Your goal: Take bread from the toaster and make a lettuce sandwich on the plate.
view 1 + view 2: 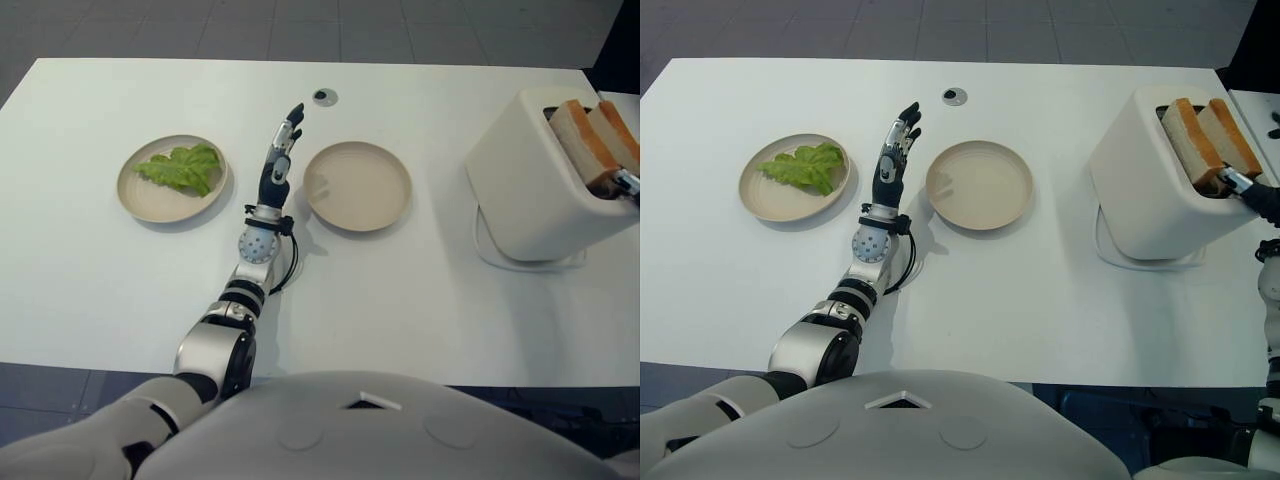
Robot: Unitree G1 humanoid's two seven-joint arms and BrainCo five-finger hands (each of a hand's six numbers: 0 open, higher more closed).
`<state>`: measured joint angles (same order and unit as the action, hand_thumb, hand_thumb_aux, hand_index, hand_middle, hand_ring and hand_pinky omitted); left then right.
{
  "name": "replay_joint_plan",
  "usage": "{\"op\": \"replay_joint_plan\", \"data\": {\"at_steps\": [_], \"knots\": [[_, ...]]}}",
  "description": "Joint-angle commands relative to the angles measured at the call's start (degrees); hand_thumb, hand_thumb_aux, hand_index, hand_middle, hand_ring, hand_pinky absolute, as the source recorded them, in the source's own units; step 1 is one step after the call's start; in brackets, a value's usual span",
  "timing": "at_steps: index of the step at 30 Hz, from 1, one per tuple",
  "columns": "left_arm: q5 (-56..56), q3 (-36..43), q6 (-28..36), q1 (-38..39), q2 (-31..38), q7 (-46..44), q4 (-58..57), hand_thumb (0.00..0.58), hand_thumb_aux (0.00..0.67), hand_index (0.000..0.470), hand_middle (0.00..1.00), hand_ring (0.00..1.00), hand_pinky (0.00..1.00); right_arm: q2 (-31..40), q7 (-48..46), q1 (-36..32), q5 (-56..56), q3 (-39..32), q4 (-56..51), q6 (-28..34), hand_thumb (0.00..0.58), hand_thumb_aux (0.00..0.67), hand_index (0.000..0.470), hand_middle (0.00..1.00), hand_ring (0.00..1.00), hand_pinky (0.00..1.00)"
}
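Closest to you, your left hand (280,150) lies out over the white table (420,290), its fingers stretched straight and slightly spread, holding nothing. It sits between two beige plates. The one to its left (135,200) carries a green lettuce leaf (185,167), and the empty plate (357,186) is just beside it on the right. Well apart on your right stands the white toaster (530,190), with two bread slices (1188,140) standing up out of its slots. Your right hand (1252,195) comes in from the edge and meets the near end of those slices at the toaster's top; you cannot tell whether it grips one. Beyond the empty plate, a small round grommet (324,97) is set into the tabletop.
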<state>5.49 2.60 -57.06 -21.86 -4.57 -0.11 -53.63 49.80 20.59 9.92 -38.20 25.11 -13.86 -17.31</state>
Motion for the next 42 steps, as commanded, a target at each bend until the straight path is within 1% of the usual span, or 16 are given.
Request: {"op": "replay_joint_plan", "data": {"at_steps": [1, 5, 9, 11, 14, 15, 17, 19, 20, 21, 23, 26, 30, 34, 38, 42], "knots": [[0.4, 0.9, 0.8, 6.0, -1.2, -0.2, -1.7, 0.000, 0.000, 0.000, 0.00, 0.00, 0.00, -1.2, -2.0, 3.5, 1.1, 2.0, 8.5, 1.6, 0.580, 0.670, 0.470, 1.00, 1.00, 1.00], [0.3, 0.8, 1.2, 6.3, -1.1, -0.3, -1.0, 0.000, 0.000, 0.000, 0.00, 0.00, 0.00, -2.4, -1.3, 4.3, 1.4, 4.2, 11.3, 3.7, 0.580, 0.670, 0.470, 1.00, 1.00, 1.00], [0.3, 0.6, 1.4, 6.6, -0.9, -0.1, -0.2, 0.000, 0.000, 0.000, 0.00, 0.00, 0.00, -3.2, 0.8, 2.7, 2.7, 5.8, 13.0, 3.5, 0.580, 0.670, 0.470, 1.00, 1.00, 1.00], [0.4, 0.5, 1.5, 6.6, -0.9, 0.0, -0.1, 0.000, 0.000, 0.000, 0.00, 0.00, 0.00, -4.7, 4.9, 1.2, 4.0, 8.9, 15.8, 2.0, 0.580, 0.670, 0.470, 1.00, 1.00, 1.00], [0.3, 0.4, 1.5, 6.7, -0.7, 0.1, 0.1, 0.000, 0.000, 0.000, 0.00, 0.00, 0.00, -9.7, 11.8, -1.4, 8.3, 13.9, 25.5, -4.2, 0.580, 0.670, 0.470, 1.00, 1.00, 1.00], [0.3, 0.3, 1.5, 6.8, -0.6, 0.1, 0.1, 0.000, 0.000, 0.000, 0.00, 0.00, 0.00, -11.3, 11.0, -2.2, 11.1, 12.6, 29.8, -5.9, 0.580, 0.670, 0.470, 1.00, 1.00, 1.00], [0.3, 0.1, 1.3, 6.8, -0.5, 0.3, 0.2, 0.000, 0.000, 0.000, 0.00, 0.00, 0.00, -13.7, 6.0, -3.6, 18.5, 6.5, 35.7, -7.6, 0.580, 0.670, 0.470, 1.00, 1.00, 1.00], [0.3, 0.0, 1.2, 6.7, -0.4, 0.5, 0.3, 0.000, 0.000, 0.000, 0.00, 0.00, 0.00, -15.8, -2.0, -5.8, 28.4, -3.0, 37.9, -6.4, 0.580, 0.670, 0.470, 1.00, 1.00, 1.00], [0.3, -0.1, 1.2, 6.5, -0.4, 0.7, 0.3, 0.000, 0.000, 0.000, 0.00, 0.00, 0.00, -17.6, -7.7, -7.2, 36.5, -8.3, 37.7, -2.7, 0.580, 0.670, 0.470, 1.00, 1.00, 1.00], [0.3, -0.1, 1.2, 6.2, -0.4, 0.8, 0.1, 0.000, 0.000, 0.000, 0.00, 0.00, 0.00, -19.5, -11.7, -8.5, 41.9, -12.3, 36.9, 0.1, 0.580, 0.670, 0.470, 1.00, 1.00, 1.00], [0.4, -0.3, 1.2, 5.8, -0.3, 1.1, 0.0, 0.000, 0.000, 0.000, 0.00, 0.00, 0.00, -22.4, -18.6, -10.6, 46.4, -19.3, 33.6, 4.4, 0.580, 0.670, 0.470, 1.00, 1.00, 1.00], [0.8, -1.0, 1.0, 5.0, -0.1, 2.9, -0.3, 0.000, 0.000, 0.000, 0.00, 0.00, 0.00, -26.7, -24.4, -15.5, 43.9, -26.8, 23.0, 6.6, 0.580, 0.670, 0.470, 1.00, 1.00, 1.00], [0.9, -2.6, 0.6, 4.0, 0.5, 6.4, -0.5, 0.000, 0.000, 0.000, 0.00, 0.00, 0.00, -29.5, -25.3, -25.1, 36.8, -29.9, 3.0, 2.7, 0.580, 0.670, 0.470, 1.00, 1.00, 1.00], [1.7, -1.8, 0.6, 3.1, 0.3, 6.7, -1.6, 0.000, 0.000, 0.000, 0.00, 0.00, 0.00, -28.2, -26.4, -31.7, 31.6, -30.9, -12.9, -3.3, 0.580, 0.670, 0.470, 1.00, 1.00, 1.00], [1.8, -1.3, 0.7, 2.5, 0.2, 6.4, -2.3, 0.000, 0.000, 0.000, 0.00, 0.00, 0.00, -27.3, -30.6, -32.8, 28.6, -33.4, -17.8, -7.5, 0.580, 0.670, 0.470, 1.00, 1.00, 1.00], [2.7, -0.4, 0.1, 2.0, 0.6, 6.0, -1.2, 0.000, 0.000, 0.000, 0.00, 0.00, 0.00, -25.4, -38.7, -29.1, 27.4, -37.1, -15.0, -9.0, 0.580, 0.670, 0.470, 1.00, 1.00, 1.00]]}}
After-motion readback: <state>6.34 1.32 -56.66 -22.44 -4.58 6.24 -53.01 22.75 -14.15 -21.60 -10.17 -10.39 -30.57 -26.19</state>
